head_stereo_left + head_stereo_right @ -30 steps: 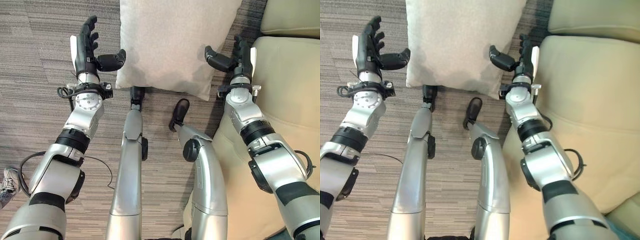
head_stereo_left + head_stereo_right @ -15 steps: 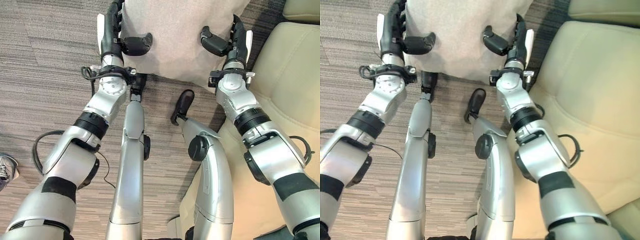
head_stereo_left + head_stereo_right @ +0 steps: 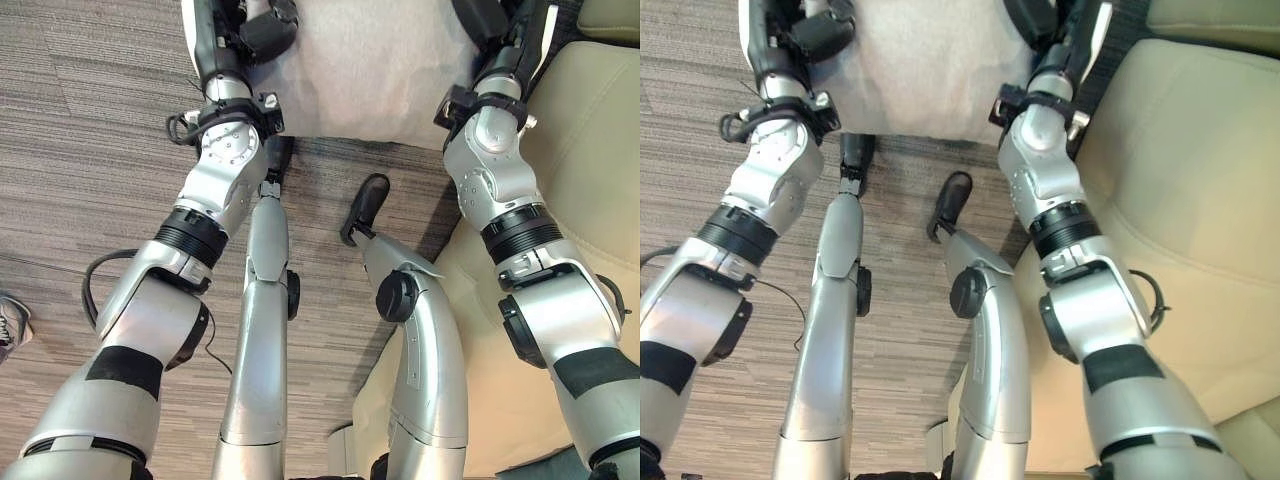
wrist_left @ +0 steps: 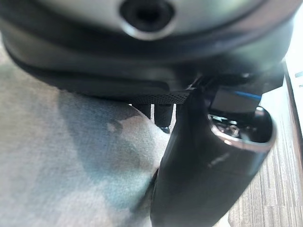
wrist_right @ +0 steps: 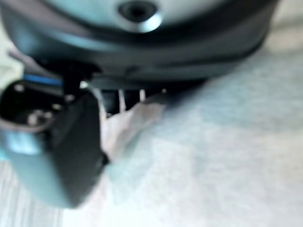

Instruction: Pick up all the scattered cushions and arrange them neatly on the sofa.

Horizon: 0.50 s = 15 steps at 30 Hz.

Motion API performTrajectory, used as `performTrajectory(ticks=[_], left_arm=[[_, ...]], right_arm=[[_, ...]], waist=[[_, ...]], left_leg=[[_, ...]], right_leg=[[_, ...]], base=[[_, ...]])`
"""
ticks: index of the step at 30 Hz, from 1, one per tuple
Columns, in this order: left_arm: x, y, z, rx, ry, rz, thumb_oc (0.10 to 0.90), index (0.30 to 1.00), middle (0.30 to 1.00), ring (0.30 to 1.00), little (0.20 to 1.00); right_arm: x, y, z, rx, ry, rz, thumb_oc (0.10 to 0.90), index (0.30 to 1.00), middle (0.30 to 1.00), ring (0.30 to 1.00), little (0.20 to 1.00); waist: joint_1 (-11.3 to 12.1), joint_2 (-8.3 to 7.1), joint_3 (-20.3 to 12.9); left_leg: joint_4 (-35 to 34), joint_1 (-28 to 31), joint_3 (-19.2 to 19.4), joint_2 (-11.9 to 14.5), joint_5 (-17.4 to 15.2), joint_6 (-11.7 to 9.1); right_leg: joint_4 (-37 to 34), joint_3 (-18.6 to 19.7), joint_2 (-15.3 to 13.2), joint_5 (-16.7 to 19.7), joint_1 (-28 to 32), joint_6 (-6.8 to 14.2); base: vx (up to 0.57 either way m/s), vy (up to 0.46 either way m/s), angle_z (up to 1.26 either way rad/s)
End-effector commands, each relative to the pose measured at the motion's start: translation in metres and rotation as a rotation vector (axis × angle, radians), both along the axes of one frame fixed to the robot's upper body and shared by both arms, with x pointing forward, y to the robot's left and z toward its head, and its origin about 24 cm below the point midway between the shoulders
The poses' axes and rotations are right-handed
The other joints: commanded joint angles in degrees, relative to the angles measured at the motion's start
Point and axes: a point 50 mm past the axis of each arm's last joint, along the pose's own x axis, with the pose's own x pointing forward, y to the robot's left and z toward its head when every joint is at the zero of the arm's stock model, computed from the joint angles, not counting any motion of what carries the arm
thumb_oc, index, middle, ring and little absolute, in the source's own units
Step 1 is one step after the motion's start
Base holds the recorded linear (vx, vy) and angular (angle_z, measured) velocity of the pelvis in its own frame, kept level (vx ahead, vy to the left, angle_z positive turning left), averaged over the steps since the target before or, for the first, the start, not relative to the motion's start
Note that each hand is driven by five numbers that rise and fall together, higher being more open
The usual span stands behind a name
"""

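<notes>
Although the top of the head views cuts off most of it, a pale beige cushion (image 3: 375, 75) lies on the striped carpet (image 3: 80, 180), its near edge in view and its right side just beside the cream sofa (image 3: 600, 150). Both hands sit at the cushion's two sides and are partly cropped. The left hand (image 3: 240, 30) is at the cushion's left edge; its wrist view shows the thumb (image 4: 203, 165) lying against the fabric with the cloth bunched beside it, fingers mostly hidden, so it seems clamped on the cushion. The right hand (image 3: 500, 25) is at the right edge; its thumb (image 5: 61, 151) presses a raised fold of fabric, pinching the cushion. No writing can be read on the cushion or sofa.
</notes>
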Motion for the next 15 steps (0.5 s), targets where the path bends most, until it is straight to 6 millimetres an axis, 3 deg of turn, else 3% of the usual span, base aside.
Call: performTrajectory(ticks=[1, 6, 7, 11, 13, 14, 15], left_arm=[[-0.026, -0.054, 0.006, -0.013, -0.163, -0.245, 0.400, 0.300, 0.300, 0.300, 0.300], [-0.034, -0.057, -0.009, -0.017, -0.170, -0.277, 0.400, 0.300, 0.300, 0.300, 0.300], [-0.038, -0.058, -0.019, -0.023, -0.166, -0.300, 0.400, 0.300, 0.300, 0.300, 0.300], [-0.045, -0.054, -0.036, -0.033, -0.154, -0.320, 0.400, 0.300, 0.300, 0.300, 0.300], [-0.050, -0.052, -0.046, -0.027, -0.151, -0.333, 0.400, 0.300, 0.300, 0.300, 0.300], [-0.055, -0.049, -0.054, -0.015, -0.151, -0.342, 0.400, 0.300, 0.300, 0.300, 0.300], [-0.055, -0.048, -0.056, -0.015, -0.148, -0.342, 0.400, 0.300, 0.300, 0.300, 0.300]], right_arm=[[-0.033, 0.074, 0.025, -0.100, -0.268, 0.262, 0.400, 0.300, 0.300, 0.300, 0.300], [-0.036, 0.062, 0.010, -0.179, -0.277, 0.207, 0.400, 0.300, 0.300, 0.300, 0.300], [-0.037, 0.055, -0.003, -0.187, -0.267, 0.207, 0.400, 0.300, 0.300, 0.300, 0.300], [-0.039, 0.038, -0.029, -0.193, -0.230, 0.198, 0.400, 0.300, 0.300, 0.300, 0.300], [-0.043, 0.030, -0.049, -0.177, -0.204, 0.215, 0.400, 0.300, 0.300, 0.300, 0.300], [-0.047, 0.025, -0.071, -0.139, -0.169, 0.248, 0.400, 0.300, 0.300, 0.300, 0.300], [-0.047, 0.025, -0.072, -0.138, -0.165, 0.249, 0.400, 0.300, 0.300, 0.300, 0.300]], waist=[[-2.5, 2.53, -3.1], [-3.2, 2.76, -3.2], [-3.4, 2.49, -3.3], [-3.9, 2.58, -4.0], [-4.4, 2.43, -4.7], [-5.0, 2.41, -5.9], [-4.9, 2.37, -5.8]], left_leg=[[3.5, 4.9, 1.8, 0.4, -10.2, 2.4], [-2.8, 13.1, 2.5, 1.6, -8.6, 1.8], [-5.9, 16.9, 2.8, 2.3, -6.3, 1.6], [-10.0, 24.0, 2.9, 2.7, -5.5, 1.1], [-12.7, 29.1, 3.1, 2.8, -5.3, 0.7], [-14.4, 33.1, 3.4, 3.0, -5.2, 0.3], [-14.7, 33.6, 3.4, 3.0, -5.1, 0.3]], right_leg=[[-9.4, 6.4, 3.6, 2.1, 8.9, 9.3], [-14.5, 5.9, 4.2, 3.3, 16.3, 9.6], [-17.3, 5.1, 4.3, 5.5, 19.6, 9.4], [-20.8, 4.8, 4.5, 6.5, 25.5, 9.6], [-23.5, 4.5, 4.5, 6.8, 29.9, 9.7], [-25.1, 4.1, 4.5, 7.2, 33.1, 9.8], [-25.3, 4.1, 4.5, 7.2, 33.6, 9.8]], base=[[-0.07, -0.008, 0.03], [-0.08, 0.010, 0.08], [-0.13, 0.010, 0.04], [-0.05, -0.007, -0.06], [-0.01, -0.009, -0.07], [0.01, 0.008, -0.06], [-0.01, -0.019, -0.11]])
